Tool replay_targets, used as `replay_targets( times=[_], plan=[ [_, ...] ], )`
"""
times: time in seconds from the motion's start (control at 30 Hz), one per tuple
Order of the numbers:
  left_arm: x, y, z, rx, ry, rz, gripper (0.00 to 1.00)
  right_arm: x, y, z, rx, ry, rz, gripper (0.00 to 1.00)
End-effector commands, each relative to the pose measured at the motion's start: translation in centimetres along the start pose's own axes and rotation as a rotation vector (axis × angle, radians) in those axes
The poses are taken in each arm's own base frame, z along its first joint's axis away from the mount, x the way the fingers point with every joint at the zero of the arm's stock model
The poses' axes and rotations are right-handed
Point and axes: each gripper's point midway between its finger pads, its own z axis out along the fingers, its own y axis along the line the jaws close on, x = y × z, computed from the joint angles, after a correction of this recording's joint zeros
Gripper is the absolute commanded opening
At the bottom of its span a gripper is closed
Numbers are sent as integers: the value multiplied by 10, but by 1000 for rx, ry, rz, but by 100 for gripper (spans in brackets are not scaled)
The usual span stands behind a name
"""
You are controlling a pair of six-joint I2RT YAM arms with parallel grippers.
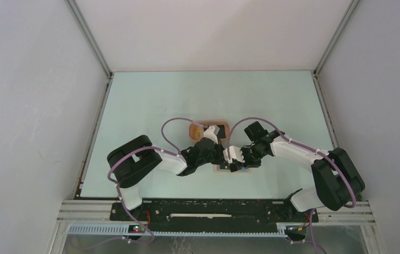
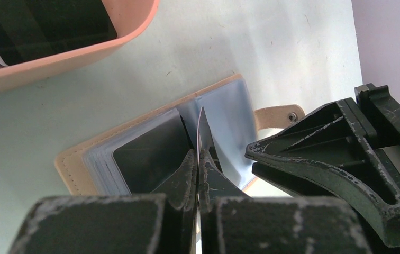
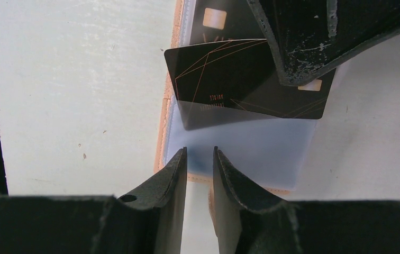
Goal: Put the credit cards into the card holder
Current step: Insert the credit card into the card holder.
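The tan card holder [image 2: 71, 164] lies open on the table, its clear sleeves up, with a black card [image 2: 150, 153] in one sleeve. My left gripper [image 2: 198, 153] is shut on a black credit card [image 2: 202, 129], seen edge-on and standing over the holder's middle. In the right wrist view this card [image 3: 229, 79], with thin gold lines, has its lower edge inside a clear sleeve [image 3: 251, 153]. My right gripper [image 3: 199, 151] is narrowly open, its tips at the holder's near edge with nothing between them. From above, both grippers [image 1: 220, 150] [image 1: 235, 159] meet over the holder [image 1: 245, 169].
The salmon-pink tray [image 2: 55, 58] sits just behind the holder and holds more dark cards [image 2: 39, 21]; from above it [image 1: 195, 129] is at mid-table. The holder's snap tab [image 2: 280, 114] sticks out beside the right gripper's body [image 2: 346, 159].
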Motion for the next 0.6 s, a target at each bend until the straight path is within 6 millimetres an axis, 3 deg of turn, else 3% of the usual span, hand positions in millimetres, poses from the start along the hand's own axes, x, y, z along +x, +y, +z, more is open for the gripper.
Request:
replay_targets(
  times=[0.0, 0.57],
  plan=[
    [17, 5, 3, -38, 71, 16, 0, -7, -5, -7, 25, -17, -20, 33],
    [24, 9, 1, -53, 101, -16, 0, -9, -5, -10, 30, -26, -22, 34]
  ],
)
